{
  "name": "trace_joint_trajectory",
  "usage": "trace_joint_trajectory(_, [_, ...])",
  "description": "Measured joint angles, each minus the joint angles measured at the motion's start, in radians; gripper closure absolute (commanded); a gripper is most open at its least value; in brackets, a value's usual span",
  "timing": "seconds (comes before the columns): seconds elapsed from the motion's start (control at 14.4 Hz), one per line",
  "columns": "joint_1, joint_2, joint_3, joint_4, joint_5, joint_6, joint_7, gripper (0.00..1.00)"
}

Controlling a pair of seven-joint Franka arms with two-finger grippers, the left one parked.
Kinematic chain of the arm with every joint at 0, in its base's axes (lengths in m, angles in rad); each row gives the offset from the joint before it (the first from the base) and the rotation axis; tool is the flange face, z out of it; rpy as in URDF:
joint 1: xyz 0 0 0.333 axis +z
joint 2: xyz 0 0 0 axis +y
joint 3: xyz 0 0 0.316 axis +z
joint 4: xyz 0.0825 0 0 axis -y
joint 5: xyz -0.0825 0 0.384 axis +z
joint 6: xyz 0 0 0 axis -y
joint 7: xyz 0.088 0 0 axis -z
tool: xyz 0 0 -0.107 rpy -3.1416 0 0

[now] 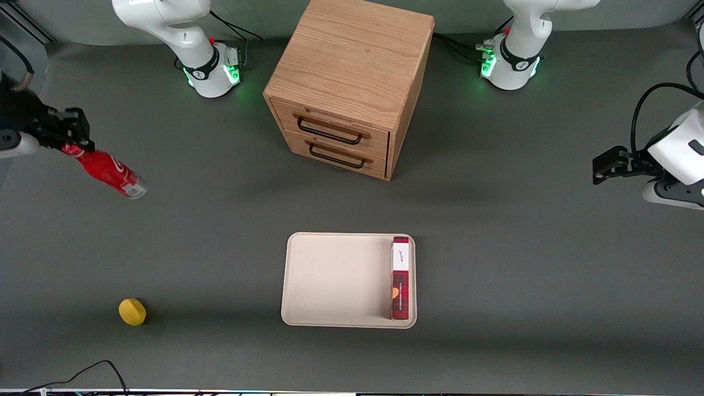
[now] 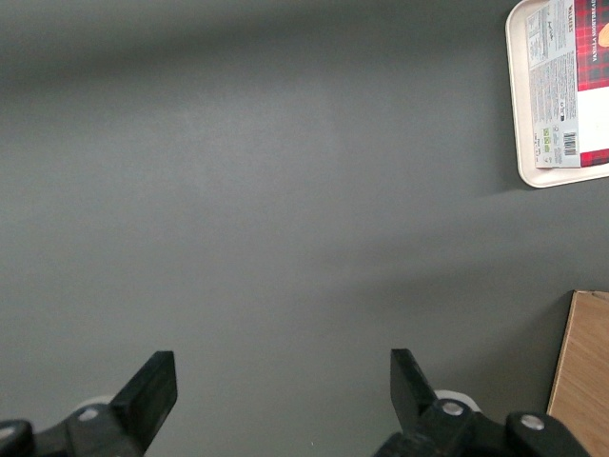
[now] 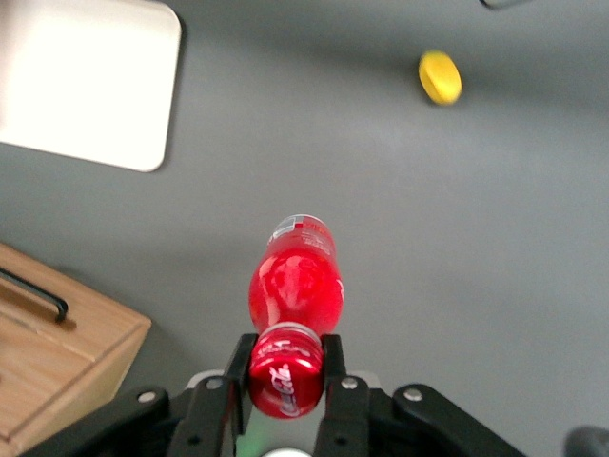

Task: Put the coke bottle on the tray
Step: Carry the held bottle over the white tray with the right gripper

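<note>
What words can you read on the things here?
"VANILLA SHORTBREAD": on the red plaid box in the tray.
White script logo on the coke bottle, held at its cap end by the gripper above the table: too curled to read.
Box's small print: too small.

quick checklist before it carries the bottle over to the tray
1. Grip: gripper shut on the bottle at its cap end, ok.
2. Bottle off the table: it appears to hang about straight down from the gripper, base lower than cap, ok.
3. Room on the tray: the plaid box lies along one edge only, the rest is bare, ok.
4. Path: the cabinet stands farther from the front camera than the tray, the lemon nearer; looks passable, ok.
5. Whether the bottle will stand when set down: cannot tell.
</note>
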Motion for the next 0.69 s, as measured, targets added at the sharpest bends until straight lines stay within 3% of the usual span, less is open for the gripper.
trace_joint_trajectory(0.21, [0.082, 0.13, 0.01, 0.08, 0.075, 0.116, 0.083, 1.0])
trace_joint_trajectory(0.69, [0.276, 0.421, -0.004, 0.137, 0.081, 0.573, 0.175, 1.0])
